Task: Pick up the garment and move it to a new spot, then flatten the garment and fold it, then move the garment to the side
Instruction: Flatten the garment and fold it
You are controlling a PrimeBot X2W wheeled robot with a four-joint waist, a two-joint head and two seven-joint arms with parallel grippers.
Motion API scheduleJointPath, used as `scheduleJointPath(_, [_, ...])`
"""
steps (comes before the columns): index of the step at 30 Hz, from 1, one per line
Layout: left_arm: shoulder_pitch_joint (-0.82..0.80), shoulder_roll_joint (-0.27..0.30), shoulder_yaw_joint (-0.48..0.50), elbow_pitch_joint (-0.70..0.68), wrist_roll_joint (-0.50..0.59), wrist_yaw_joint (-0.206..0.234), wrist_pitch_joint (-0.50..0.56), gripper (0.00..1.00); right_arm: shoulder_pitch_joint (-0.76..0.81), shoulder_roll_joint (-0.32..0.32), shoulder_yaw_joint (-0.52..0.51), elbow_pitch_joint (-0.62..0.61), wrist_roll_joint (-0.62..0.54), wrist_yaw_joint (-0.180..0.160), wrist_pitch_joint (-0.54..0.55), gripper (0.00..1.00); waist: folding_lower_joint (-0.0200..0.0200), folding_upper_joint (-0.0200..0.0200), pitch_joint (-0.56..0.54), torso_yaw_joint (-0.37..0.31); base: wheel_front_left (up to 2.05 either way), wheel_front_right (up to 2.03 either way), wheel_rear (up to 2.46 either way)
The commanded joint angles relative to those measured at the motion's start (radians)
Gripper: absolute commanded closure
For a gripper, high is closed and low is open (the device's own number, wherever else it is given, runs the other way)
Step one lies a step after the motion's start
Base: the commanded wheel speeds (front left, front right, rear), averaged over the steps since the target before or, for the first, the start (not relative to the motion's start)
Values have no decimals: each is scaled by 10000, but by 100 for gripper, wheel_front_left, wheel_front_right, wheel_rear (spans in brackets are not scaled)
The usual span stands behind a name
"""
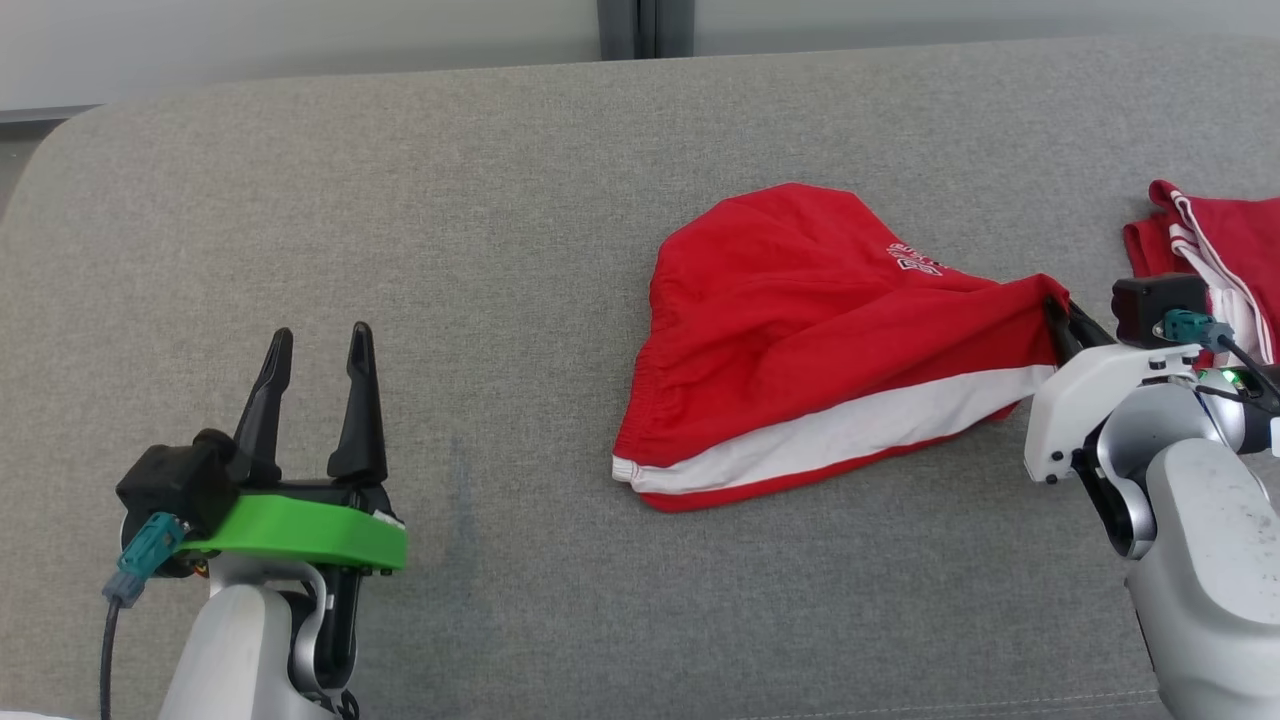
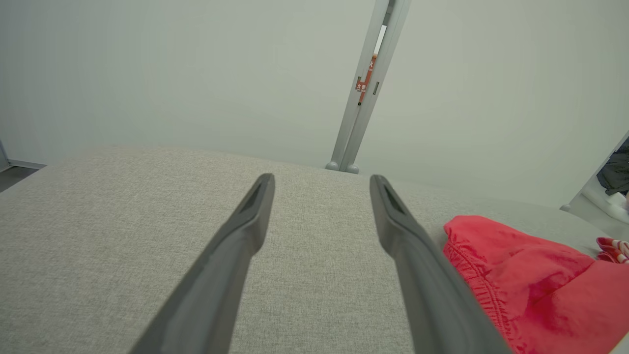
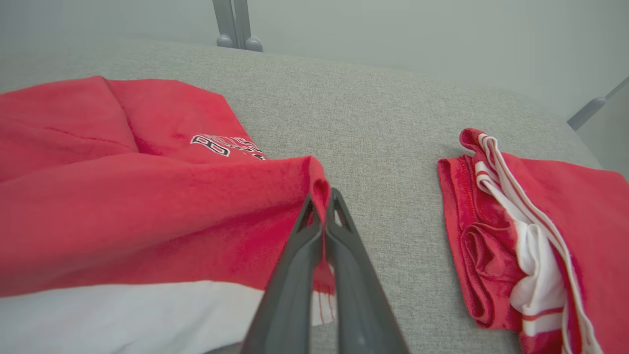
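Little is done so far: the garment (image 1: 800, 330) lies rumpled on the couch (image 1: 400, 200), its right corner pinched in the clenched right claw (image 1: 1058, 312). The left claw (image 1: 318, 350) hangs spread and empty, well apart. Moving, flattening, folding and setting aside all remain, I judge.

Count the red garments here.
2. One garment lies in the middle, its corner pinched by the right tool; a second garment sits bunched at the far right, partly hidden by that arm.
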Motion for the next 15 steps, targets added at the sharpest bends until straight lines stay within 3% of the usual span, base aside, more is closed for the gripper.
scheduleJointPath(1, [-159,26,-18,32,42,-32,-27,0,-133,-27,-105,99,-119,-1,120,62,0,0,31,16,0,0,0])
scheduleJointPath(2, [-172,21,-35,45,32,-32,-27,0,-152,18,-178,149,-94,-1,176,0,0,0,43,23,0,0,0])
scheduleJointPath(7, [-172,37,-33,118,9,-32,-27,0,28,291,-567,-93,-78,0,-360,0,0,0,12,23,0,0,0])
scheduleJointPath(15, [280,-12,327,-9,162,-33,-27,0,938,659,-883,-1274,-227,0,-2119,0,0,0,-428,-205,0,0,0])
